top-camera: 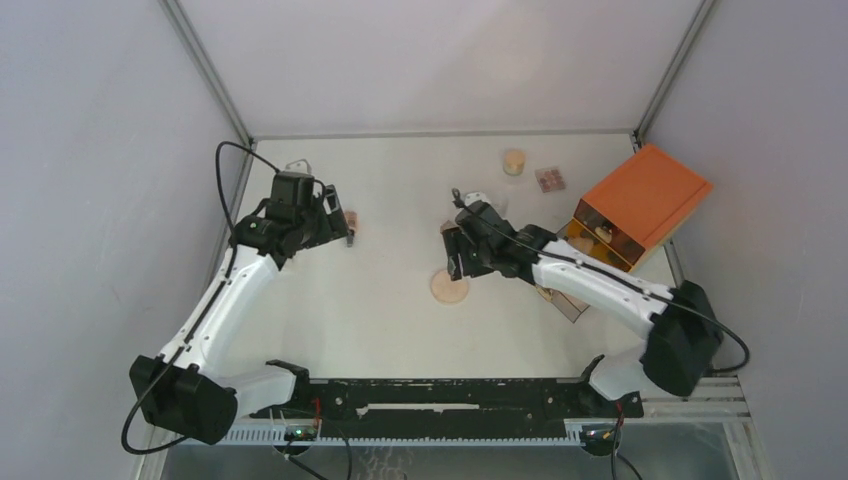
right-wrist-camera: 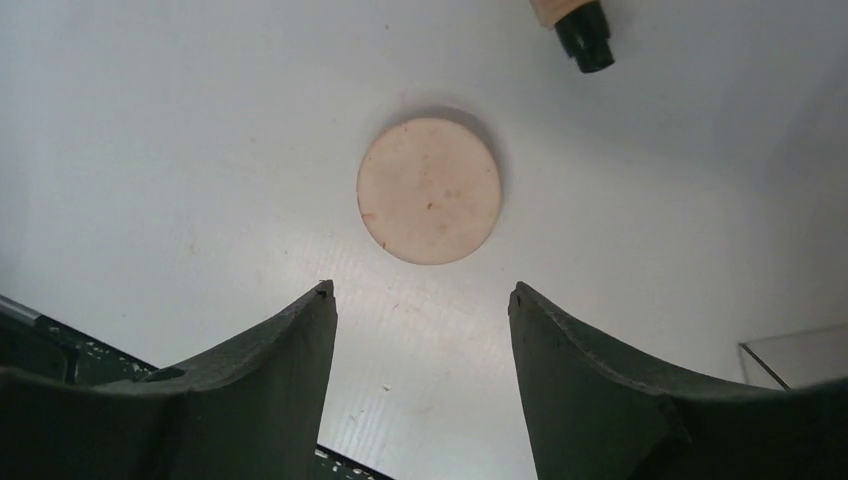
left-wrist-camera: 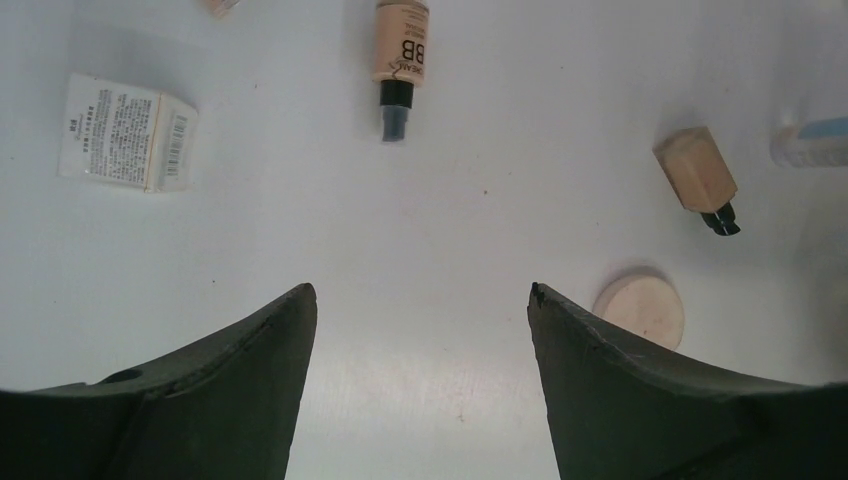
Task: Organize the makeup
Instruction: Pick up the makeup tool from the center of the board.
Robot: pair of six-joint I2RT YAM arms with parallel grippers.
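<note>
The makeup lies scattered on the white table. A round tan disc (right-wrist-camera: 429, 190) (top-camera: 449, 288) rests flat just ahead of my right gripper (right-wrist-camera: 420, 290) (top-camera: 453, 262), which is open and empty above it. A black bottle cap (right-wrist-camera: 585, 35) shows beyond the disc. My left gripper (left-wrist-camera: 422, 290) (top-camera: 340, 225) hovers open over bare table. Ahead of it lie a peach BB bottle (left-wrist-camera: 400, 50), a square peach bottle with a black cap (left-wrist-camera: 697, 175), a pale round disc (left-wrist-camera: 640, 308) and a white printed carton (left-wrist-camera: 127, 132). A small tan jar (top-camera: 514, 160) and a small palette (top-camera: 549, 179) sit at the back.
An orange-topped box of clear drawers (top-camera: 640, 205) stands at the right edge, with a clear drawer (top-camera: 565, 300) (right-wrist-camera: 800, 355) out on the table under my right arm. Grey walls enclose the table on three sides.
</note>
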